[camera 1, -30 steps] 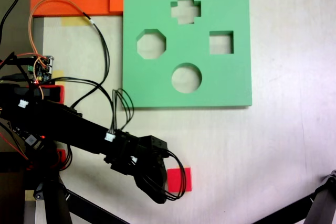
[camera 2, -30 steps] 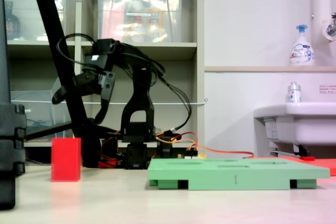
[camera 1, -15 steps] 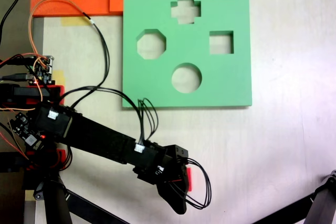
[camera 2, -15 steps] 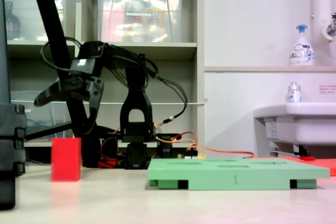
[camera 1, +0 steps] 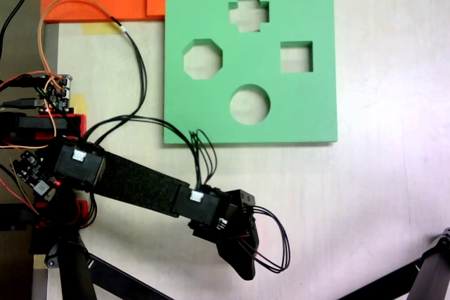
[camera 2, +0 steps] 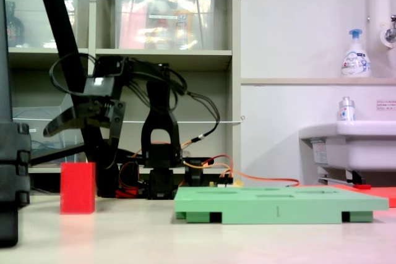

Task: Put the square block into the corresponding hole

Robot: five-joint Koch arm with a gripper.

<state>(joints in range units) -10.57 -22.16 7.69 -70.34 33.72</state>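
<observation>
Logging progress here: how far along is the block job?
Nothing is placed yet: the red block stands on the table, apart from the green board, whose square hole is empty. The gripper hangs above the block, jaws open. Grasping, carrying and inserting remain.

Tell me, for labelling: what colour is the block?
Bright red block, clearest in the second exterior view.

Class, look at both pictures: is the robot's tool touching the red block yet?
Apart. In the second exterior view the open tool hangs above the red block, with shelf background visible between them.
</observation>
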